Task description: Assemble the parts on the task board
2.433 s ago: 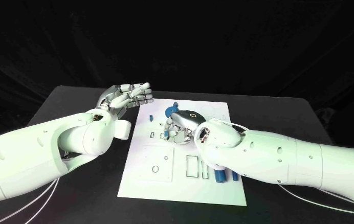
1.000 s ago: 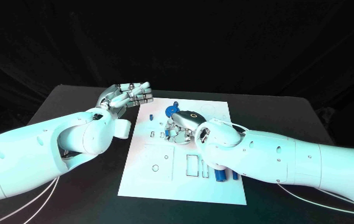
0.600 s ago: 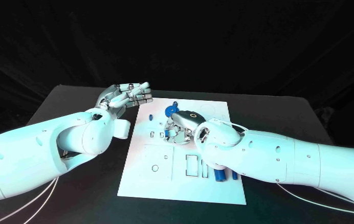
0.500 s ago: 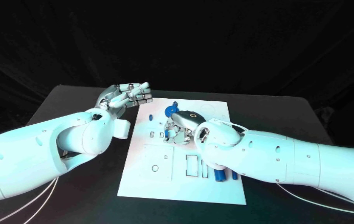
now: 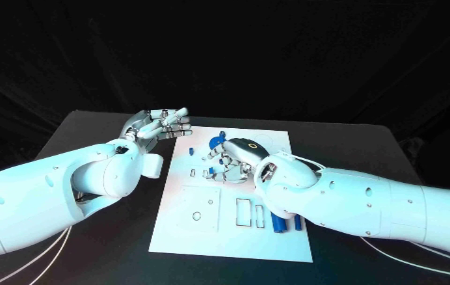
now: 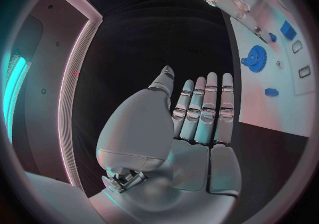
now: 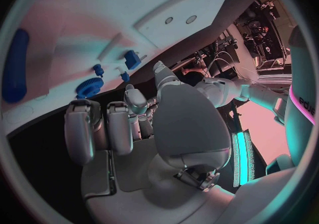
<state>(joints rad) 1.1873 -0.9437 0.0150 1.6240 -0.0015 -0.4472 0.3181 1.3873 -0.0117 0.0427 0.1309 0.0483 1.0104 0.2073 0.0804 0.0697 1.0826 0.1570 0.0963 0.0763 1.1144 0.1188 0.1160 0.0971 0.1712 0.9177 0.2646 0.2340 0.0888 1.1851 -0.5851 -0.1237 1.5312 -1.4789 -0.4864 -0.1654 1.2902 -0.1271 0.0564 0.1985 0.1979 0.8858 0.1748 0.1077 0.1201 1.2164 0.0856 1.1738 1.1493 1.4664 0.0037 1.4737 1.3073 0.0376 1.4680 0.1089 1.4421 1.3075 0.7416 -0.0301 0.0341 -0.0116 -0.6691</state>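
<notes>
White and flat, the task board (image 5: 211, 223) lies in the middle of the black table (image 5: 84, 129), with outlined slots and small holes across its face. I see a blue gear (image 5: 216, 142) near the board's far end, a small blue block (image 5: 188, 149) just left of it, and blue cylinders (image 5: 284, 222) lying toward the board's near right corner.

My right hand (image 5: 235, 161) hangs over the board's middle, just nearer than the gear, with its fingers curled down toward the board. From the right wrist view I cannot tell whether they hold anything; the fingertips (image 7: 136, 98) hide whatever is beneath them.

My left hand (image 5: 155, 125) hovers just beyond the board's far left corner, over the table. Its fingers (image 6: 202, 109) are straight and side by side, thumb apart, and it holds nothing.

My right arm (image 5: 356, 200) covers much of the board's right side, cutting off the cylinders.
</notes>
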